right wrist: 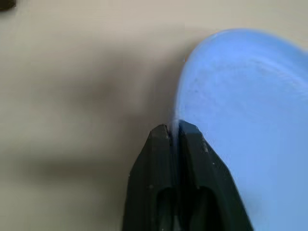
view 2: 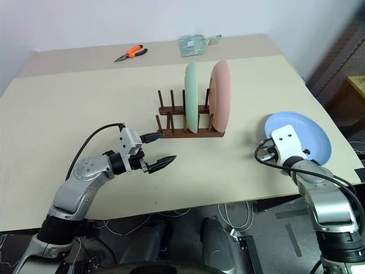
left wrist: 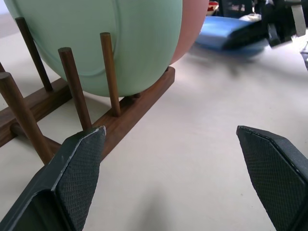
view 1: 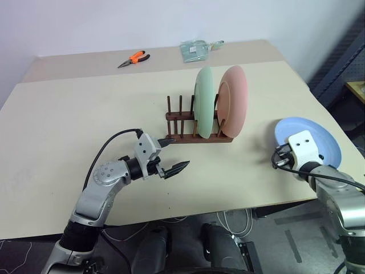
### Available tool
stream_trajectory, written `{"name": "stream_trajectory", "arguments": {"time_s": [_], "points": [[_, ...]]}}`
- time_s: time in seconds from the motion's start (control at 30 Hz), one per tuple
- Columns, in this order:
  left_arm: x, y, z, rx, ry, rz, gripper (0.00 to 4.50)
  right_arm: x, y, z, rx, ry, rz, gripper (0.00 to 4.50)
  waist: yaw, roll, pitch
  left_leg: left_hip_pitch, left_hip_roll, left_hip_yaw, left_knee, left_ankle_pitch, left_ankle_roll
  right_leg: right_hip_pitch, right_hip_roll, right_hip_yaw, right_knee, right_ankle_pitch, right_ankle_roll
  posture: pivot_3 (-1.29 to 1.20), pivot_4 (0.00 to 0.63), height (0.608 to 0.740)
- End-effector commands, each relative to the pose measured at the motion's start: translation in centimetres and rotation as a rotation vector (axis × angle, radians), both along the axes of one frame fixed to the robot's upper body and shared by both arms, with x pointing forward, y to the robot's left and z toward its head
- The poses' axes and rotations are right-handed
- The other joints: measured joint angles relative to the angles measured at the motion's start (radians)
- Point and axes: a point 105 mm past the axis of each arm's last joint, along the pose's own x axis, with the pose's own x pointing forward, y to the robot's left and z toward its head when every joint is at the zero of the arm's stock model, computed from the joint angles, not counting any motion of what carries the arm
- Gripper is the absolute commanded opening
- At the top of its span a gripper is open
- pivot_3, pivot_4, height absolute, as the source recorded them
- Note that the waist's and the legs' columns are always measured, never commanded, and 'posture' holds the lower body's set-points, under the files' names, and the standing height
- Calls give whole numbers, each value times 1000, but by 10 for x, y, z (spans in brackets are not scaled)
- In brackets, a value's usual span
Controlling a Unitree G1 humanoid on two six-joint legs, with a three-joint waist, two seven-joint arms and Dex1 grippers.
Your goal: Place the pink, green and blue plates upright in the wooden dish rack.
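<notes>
Because the right gripper (right wrist: 174,129) is pinched on just the thin near rim of the blue plate (view 1: 317,137), lying flat at the wooden dish rack's (view 1: 197,137) three o'clock, lifting may let it pivot and slip, while the left gripper (view 1: 172,155) waits spread wide.

Two plates (view 1: 219,103) stand in the rack (view 1: 197,137); third plate (view 1: 319,137) lies right.
</notes>
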Motion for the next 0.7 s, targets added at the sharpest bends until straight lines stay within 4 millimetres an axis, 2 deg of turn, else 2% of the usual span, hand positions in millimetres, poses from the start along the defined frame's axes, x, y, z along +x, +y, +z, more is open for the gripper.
{"name": "stream_trajectory", "arguments": {"time_s": [0.03,0.07,0.13,0.17,0.23,0.3,0.33,0.43,0.5,0.57,0.7], "points": [[-2,2,9,-9,-36,5,4500,16,0,109,-49,-398,23,56,-5,2,2,0,0,0,0,0,0,0,0,0,0,0,0,0,150,739],[0,5,9,-6,-41,20,4500,16,7,144,-7,-522,54,56,-7,4,3,0,0,1,0,0,0,-1,0,1,0,0,0,0,150,739],[2,9,9,-2,-49,40,4500,12,19,181,73,-652,117,56,-3,5,3,0,0,2,0,0,0,-1,0,1,1,0,0,0,150,739],[5,13,8,3,-54,60,4500,5,37,207,212,-734,208,56,-1,4,3,0,0,0,0,0,0,-1,0,0,1,1,1,0,150,739],[11,22,7,10,-64,106,4500,-15,75,243,480,-811,444,56,-2,3,4,0,1,-3,-2,0,0,-1,1,-3,1,2,3,0,150,739],[15,33,7,18,-73,149,4500,-38,114,263,696,-817,687,56,-2,3,3,0,2,-5,-3,0,0,-1,2,-4,2,2,3,0,150,739],[16,36,6,20,-75,160,4500,-44,123,267,756,-807,746,56,-2,3,3,0,2,-6,-3,0,0,-1,2,-4,2,2,2,0,150,739],[20,51,5,34,-79,217,4500,-59,160,272,1092,-707,933,56,-2,3,3,-1,1,-6,-2,0,0,-1,0,-4,2,3,2,0,150,739],[22,64,5,20,-68,271,4500,-56,181,265,1320,-579,969,56,-4,3,3,-1,0,-4,-2,0,0,-2,-2,-3,1,2,0,0,150,739],[23,71,5,10,-61,302,4500,-53,191,259,1429,-492,956,56,-3,3,3,-1,0,-4,-2,0,0,-2,-3,-2,2,1,-1,0,150,739],[18,82,-3,31,-45,335,4500,-38,220,234,1561,-256,914,56,-5,2,2,-1,0,-4,-3,0,0,-3,-2,-2,2,3,2,0,150,739]]}}
